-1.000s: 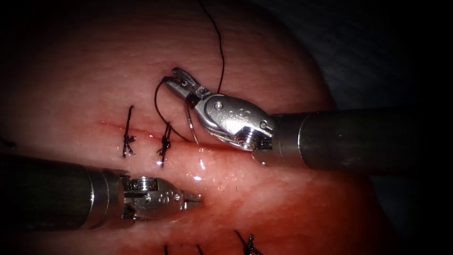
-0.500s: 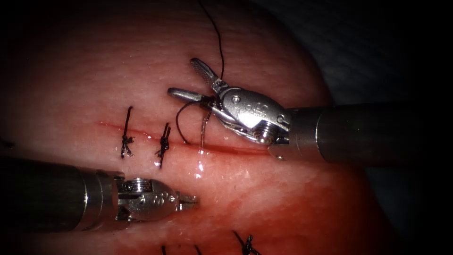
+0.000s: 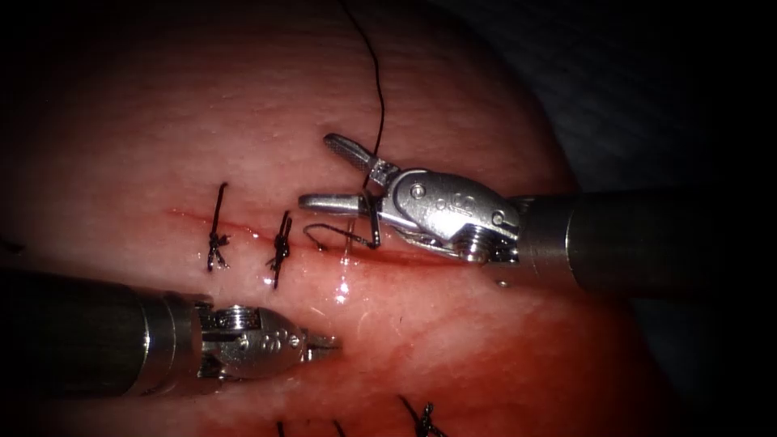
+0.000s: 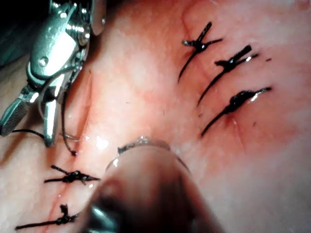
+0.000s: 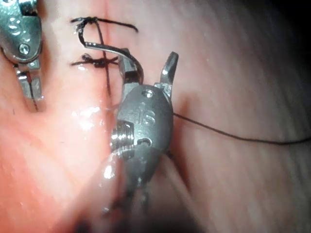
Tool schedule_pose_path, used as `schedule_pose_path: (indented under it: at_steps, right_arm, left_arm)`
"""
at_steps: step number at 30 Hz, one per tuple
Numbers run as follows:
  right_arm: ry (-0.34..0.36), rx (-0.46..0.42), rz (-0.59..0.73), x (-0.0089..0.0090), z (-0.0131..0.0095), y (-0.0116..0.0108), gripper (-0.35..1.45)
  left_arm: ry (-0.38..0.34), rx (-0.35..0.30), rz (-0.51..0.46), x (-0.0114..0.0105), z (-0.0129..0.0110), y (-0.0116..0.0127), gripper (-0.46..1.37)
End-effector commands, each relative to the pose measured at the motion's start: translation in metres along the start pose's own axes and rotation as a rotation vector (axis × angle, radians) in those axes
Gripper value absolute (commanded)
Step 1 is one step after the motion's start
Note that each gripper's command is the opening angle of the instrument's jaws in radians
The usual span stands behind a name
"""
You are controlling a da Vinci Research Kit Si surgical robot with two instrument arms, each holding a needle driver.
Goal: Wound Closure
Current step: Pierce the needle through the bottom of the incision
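Observation:
The tissue [image 3: 243, 121] has a cut [image 3: 405, 257] running across it. My right tool [image 3: 317, 171] hangs over the cut's far edge, jaws open, gripping nothing. The curved needle [image 3: 336, 233] hangs across the lower jaw, its tip end by the jaws and the thread from its rear end running to the right of the second stitch. I cannot tell whether the tip bites the tissue. In the right wrist view the needle [image 5: 104, 47] arcs past one finger [image 5: 127, 65]. Black thread [image 3: 379, 97] runs up and away. My left tool [image 3: 333, 346] waits on the near side, shut and empty.
Two tied stitches [image 3: 217, 235] [image 3: 281, 243] close the cut's left part. More knotted stitches [image 3: 425, 417] sit at the near edge, seen in the left wrist view as three dark stitches [image 4: 228, 63]. Wet red fluid [image 3: 344, 287] glistens below the cut.
The right tool's jaws opened wider, and the tool shifted right and down. The needle swung from hanging below the jaws to hanging across the lower jaw. The left tool drew back slightly left.

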Motion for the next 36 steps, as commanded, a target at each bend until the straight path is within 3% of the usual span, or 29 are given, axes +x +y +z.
schedule_pose_path:
  at_steps: [1,11,21,31,36]
  right_arm:
    - [0.006,-0.004,-0.042,0.0,-0.0002,0.0003,1.21]
    - [0.013,0.007,-0.182,-0.0001,-0.0021,-0.0002,1.2]
    - [0.179,-0.033,-0.248,0.0024,-0.0037,-0.0005,1.18]
    - [0.273,-0.063,-0.306,0.0031,-0.0046,-0.001,1.13]
    - [0.282,-0.061,-0.331,0.0031,-0.0047,-0.0016,1.11]
  left_arm:
    - [0.001,-0.004,0.002,0.0,-0.0001,0.0,-0.24]
    - [0.001,-0.003,0.0,0.0001,0.0,0.0,-0.22]
    - [0.001,-0.003,0.0,0.0002,0.0001,-0.0001,-0.22]
    - [0.002,-0.004,0.001,0.0001,0.0,-0.0001,-0.22]
    - [0.002,-0.004,0.002,0.0001,0.0,-0.0001,-0.22]
